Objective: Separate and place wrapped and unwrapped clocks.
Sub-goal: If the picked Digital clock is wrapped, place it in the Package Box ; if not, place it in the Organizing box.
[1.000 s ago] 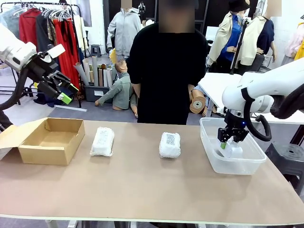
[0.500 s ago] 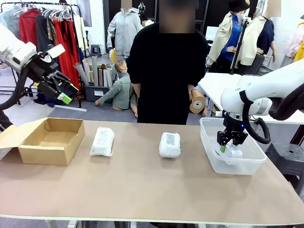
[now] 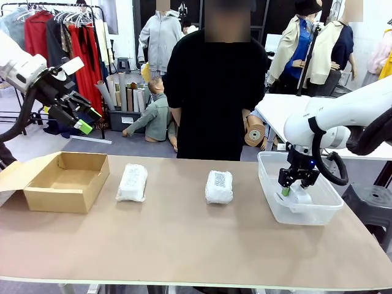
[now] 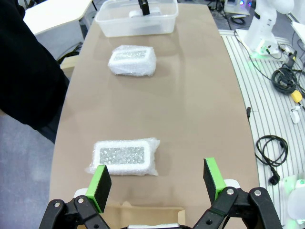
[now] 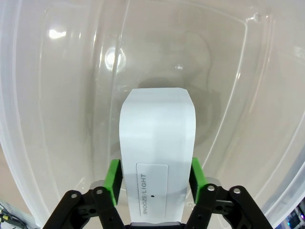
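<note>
Two bubble-wrapped clocks lie on the table, one left of centre (image 3: 132, 182) (image 4: 125, 156) and one in the middle (image 3: 218, 187) (image 4: 132, 61), both with labels on top. The bare white unwrapped clock (image 3: 300, 195) (image 5: 157, 143), marked SNOOZE/LIGHT, is inside the clear plastic tub (image 3: 306, 215) (image 5: 57, 95). My right gripper (image 3: 286, 190) (image 5: 155, 176) reaches down into the tub and is shut on this clock, green pads against its two sides. High above the cardboard box, my left gripper (image 3: 82, 119) (image 4: 157, 183) hangs open, holding nothing.
An open brown cardboard box (image 3: 61, 184) stands at the table's left end. A person in black (image 3: 214, 92) stands at the far edge behind the middle. The near half of the table (image 3: 184, 245) is bare. Cables lie on the floor (image 4: 281, 81).
My right gripper has sunk slightly and shifted a little left inside the tub with the unwrapped clock. The left arm and the wrapped clocks have not moved.
</note>
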